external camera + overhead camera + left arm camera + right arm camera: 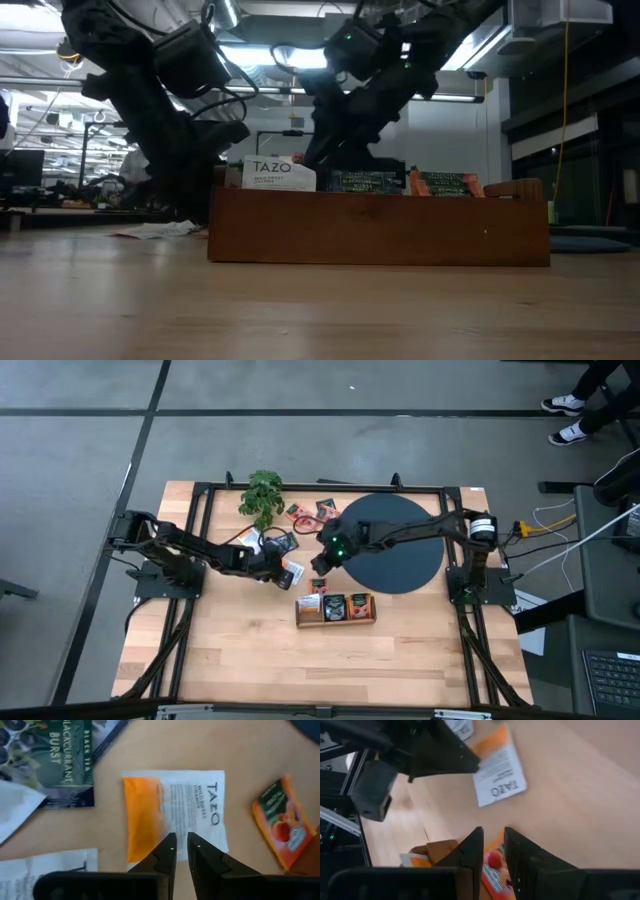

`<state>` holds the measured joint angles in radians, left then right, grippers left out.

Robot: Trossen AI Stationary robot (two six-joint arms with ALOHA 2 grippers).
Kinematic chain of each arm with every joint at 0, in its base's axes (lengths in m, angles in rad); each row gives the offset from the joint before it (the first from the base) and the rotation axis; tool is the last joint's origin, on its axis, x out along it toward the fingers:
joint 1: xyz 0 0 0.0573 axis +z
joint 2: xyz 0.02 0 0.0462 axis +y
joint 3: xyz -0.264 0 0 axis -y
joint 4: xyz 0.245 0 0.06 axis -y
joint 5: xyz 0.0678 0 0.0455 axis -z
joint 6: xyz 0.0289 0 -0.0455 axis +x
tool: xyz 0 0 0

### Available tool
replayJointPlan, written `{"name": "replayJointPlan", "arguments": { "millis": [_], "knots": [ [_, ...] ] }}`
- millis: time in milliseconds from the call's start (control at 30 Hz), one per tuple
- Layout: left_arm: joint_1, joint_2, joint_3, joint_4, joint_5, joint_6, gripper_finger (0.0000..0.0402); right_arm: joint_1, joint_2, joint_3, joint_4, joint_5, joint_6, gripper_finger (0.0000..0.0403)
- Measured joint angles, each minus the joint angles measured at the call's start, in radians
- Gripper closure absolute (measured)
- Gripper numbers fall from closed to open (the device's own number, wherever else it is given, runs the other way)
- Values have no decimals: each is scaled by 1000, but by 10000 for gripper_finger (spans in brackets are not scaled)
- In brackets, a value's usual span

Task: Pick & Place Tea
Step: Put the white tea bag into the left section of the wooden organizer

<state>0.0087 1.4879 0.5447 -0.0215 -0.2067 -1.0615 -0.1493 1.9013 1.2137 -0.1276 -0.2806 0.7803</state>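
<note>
Wooden table [400, 650]: your left gripper [180, 842] is at the white-orange packet [175, 810]; right gripper [492, 837], at its 3 o'clock, is above an orange-red packet [496, 865].

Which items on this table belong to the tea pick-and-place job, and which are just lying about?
Job: white-and-orange tea packet under left gripper; orange-red packet at right gripper; dark blackcurrant packet; wooden tray.

Idle: plant; black disc.

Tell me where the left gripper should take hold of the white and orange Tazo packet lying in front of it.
The white and orange packet lies flat on the table, so no face is grippable; only its thin edges are. The left gripper sits at the near edge, fingers nearly shut. Probably best to pinch that edge's middle, coming in low and tilted, prising it up. Neighbouring packets lie apart.
</note>
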Motion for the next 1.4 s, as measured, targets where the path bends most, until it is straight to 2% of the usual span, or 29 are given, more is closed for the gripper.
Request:
{"name": "replayJointPlan", "arguments": {
  "millis": [200,433,800,900,1000,1200,1400],
  "knots": [
    [-8,34,6,-68,-9,2,373,2,41,0,65,4,5,324],
    [-13,69,2,26,-17,2,397,-6,44,1,71,38,0,324],
    [2,72,1,82,-38,-11,399,-25,44,1,20,106,2,324],
    [2,87,0,109,-38,-14,398,-13,44,1,16,135,29,324],
    [2,120,2,146,-18,-15,399,20,44,1,16,220,30,324],
    [-7,216,6,312,46,-16,397,69,44,1,21,349,48,324],
    [-11,210,5,300,47,13,398,63,44,2,-62,362,73,324]
  ]
}}
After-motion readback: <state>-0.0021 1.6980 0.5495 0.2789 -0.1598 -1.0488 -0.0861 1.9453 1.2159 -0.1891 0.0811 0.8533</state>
